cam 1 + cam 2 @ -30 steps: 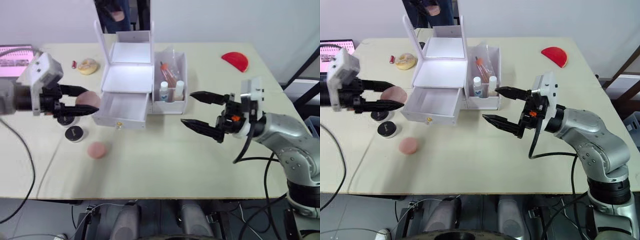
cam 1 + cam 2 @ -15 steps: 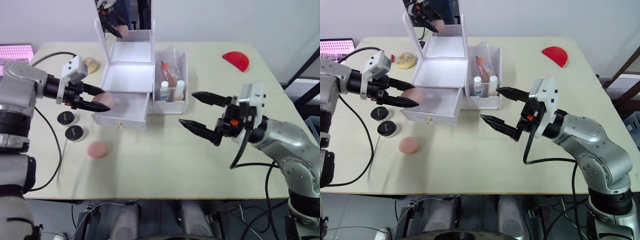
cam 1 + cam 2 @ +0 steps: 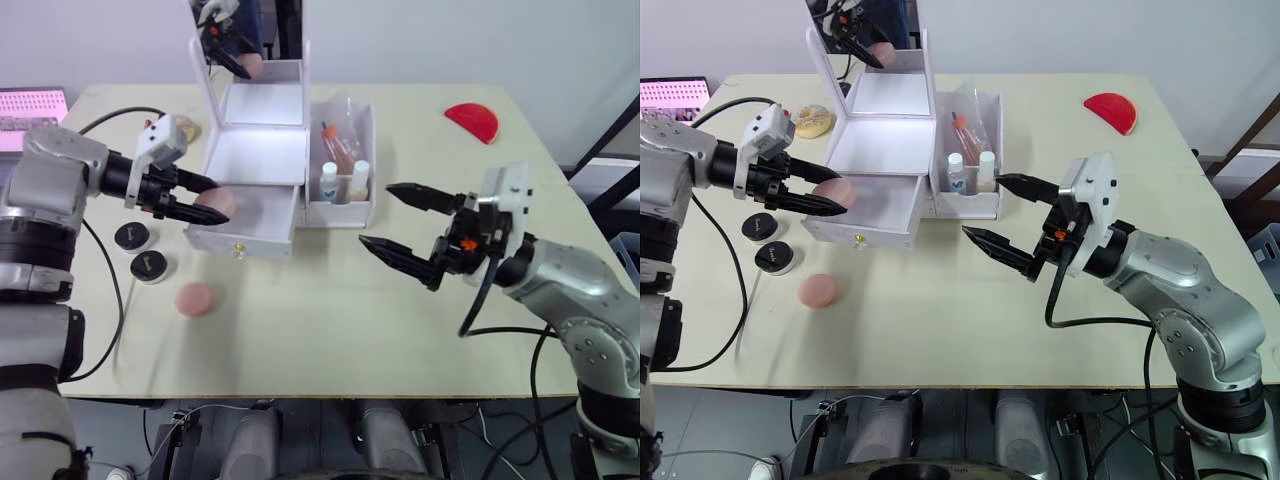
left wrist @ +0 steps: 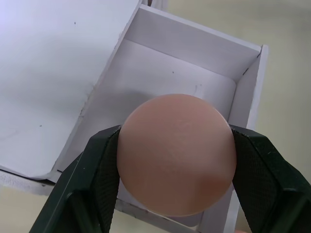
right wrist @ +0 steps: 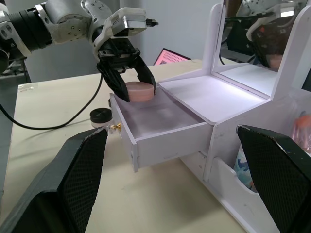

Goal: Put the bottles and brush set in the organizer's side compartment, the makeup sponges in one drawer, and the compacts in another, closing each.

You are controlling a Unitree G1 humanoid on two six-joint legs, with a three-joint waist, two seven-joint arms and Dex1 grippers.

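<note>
1. Head views: the left gripper (image 3: 212,203) clamps a round, matte pink makeup sponge (image 3: 217,203) between its two black fingers, held over the left edge of the open drawer (image 3: 250,215) of the white organizer (image 3: 262,150). The organizer is smooth white plastic, boxy, with an upright mirror lid (image 3: 205,60) at the back.
2. Its side compartment (image 3: 342,205) holds two small white-capped bottles (image 3: 328,180) and a clear packet with an orange-tipped item.
3. A second pink sponge (image 3: 194,299) lies flat on the table in front of the organizer, to its left. Two round black compacts (image 3: 148,267) sit near it, close together.
4. The right gripper (image 3: 403,222) hangs over bare table right of the organizer, its pointed black fingers spread wide, holding nothing.
5. The table (image 3: 320,330) is a pale cream, smooth top. A red half-round object (image 3: 471,121) lies at the far right; a yellowish round item (image 3: 812,121) lies far left.
6. Left wrist view: the sponge (image 4: 175,153) is a smooth dome pinched between textured black pads (image 4: 99,165), above the drawer's white, empty interior (image 4: 194,85).
7. Right wrist view: the drawer (image 5: 160,126) stands pulled out, with a small gold knob (image 5: 115,127); the left gripper (image 5: 129,80) holds the sponge above its far corner.
</note>
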